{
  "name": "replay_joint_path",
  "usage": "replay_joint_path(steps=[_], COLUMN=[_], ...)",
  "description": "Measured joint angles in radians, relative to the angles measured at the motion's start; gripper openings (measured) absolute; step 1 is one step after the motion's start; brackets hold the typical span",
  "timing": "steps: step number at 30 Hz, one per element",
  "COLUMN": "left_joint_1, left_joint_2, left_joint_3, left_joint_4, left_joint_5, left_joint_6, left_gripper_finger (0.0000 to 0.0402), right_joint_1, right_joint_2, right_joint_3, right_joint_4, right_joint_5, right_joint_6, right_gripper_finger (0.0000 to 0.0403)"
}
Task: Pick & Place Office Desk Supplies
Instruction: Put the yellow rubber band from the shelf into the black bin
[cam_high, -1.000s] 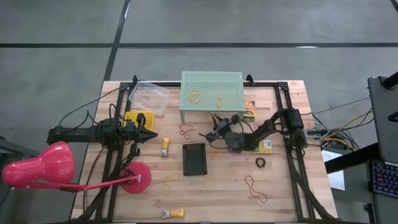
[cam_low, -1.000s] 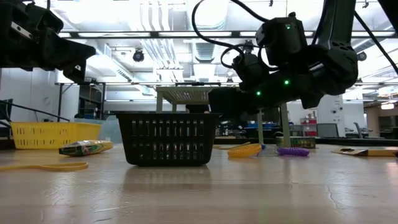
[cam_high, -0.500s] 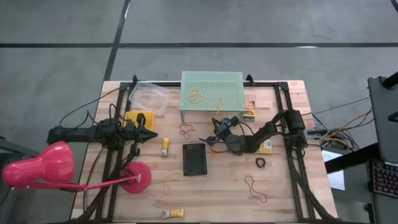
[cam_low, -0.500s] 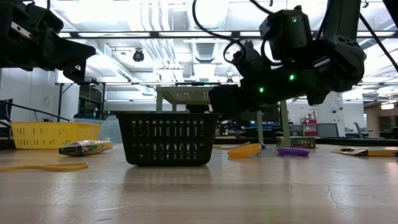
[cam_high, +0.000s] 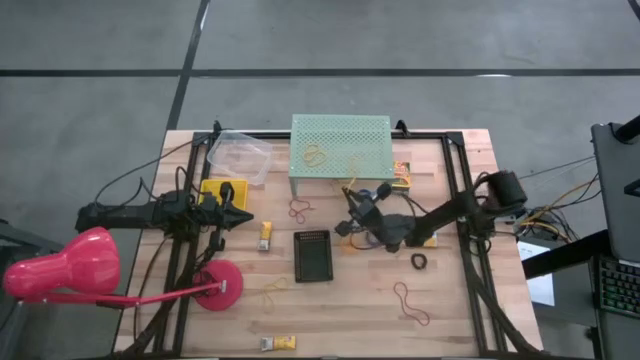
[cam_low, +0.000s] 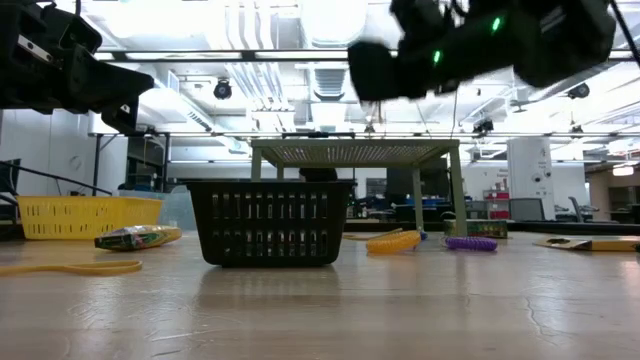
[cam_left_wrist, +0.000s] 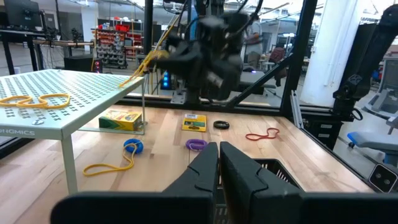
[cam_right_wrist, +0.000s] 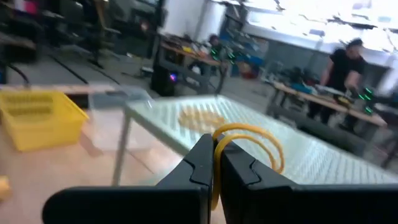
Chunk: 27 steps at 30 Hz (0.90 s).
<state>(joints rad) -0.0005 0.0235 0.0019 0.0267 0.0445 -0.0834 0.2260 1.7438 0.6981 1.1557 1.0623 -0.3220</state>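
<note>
Above the desk (cam_high: 450, 300), the right gripper (cam_right_wrist: 214, 163), jaws clamped on a yellow rubber band (cam_right_wrist: 249, 142), faces the green stand (cam_high: 340, 145) just ahead; the left gripper (cam_left_wrist: 217, 163) waits, jaws together.

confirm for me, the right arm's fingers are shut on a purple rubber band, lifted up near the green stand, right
Not quite: the band is yellow, not purple. The right wrist view shows the right gripper shut on a yellow rubber band, raised beside the mint-green stand. The rest holds.

Right pincer (cam_low: 365, 70) motion-blurred in low view; arm cut off at top.
</note>
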Motion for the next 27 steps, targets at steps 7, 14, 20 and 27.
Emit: replay_joint_path(steps=[7,14,20,27], left_joint_1=[0.0,0.0,0.0,0.0], left_joint_2=[0.0,0.0,0.0,0.0], left_joint_3=[0.0,0.0,0.0,0.0], left_joint_4=[0.0,0.0,0.0,0.0], left_joint_5=[0.0,0.0,0.0,0.0], left_joint_6=[0.0,0.0,0.0,0.0], left_gripper_finger=[0.0023,0.0023,0.0023,0.0023], right_joint_1=[0.029,-0.005,-0.003,-0.003], right_joint_2=[-0.232,-0.456,-0.514,-0.479], right_joint_3=[-0.001,-0.001,-0.001,-0.001], right_joint_4=[-0.237,-0.675,-0.792,-0.8], right_joint_5=[-0.326,-0.681,-0.74,-0.875], right_joint_6=[0.079,0.263,0.271,0.319], right_gripper_finger=[0.0008,0.0008,0.0008,0.0008])
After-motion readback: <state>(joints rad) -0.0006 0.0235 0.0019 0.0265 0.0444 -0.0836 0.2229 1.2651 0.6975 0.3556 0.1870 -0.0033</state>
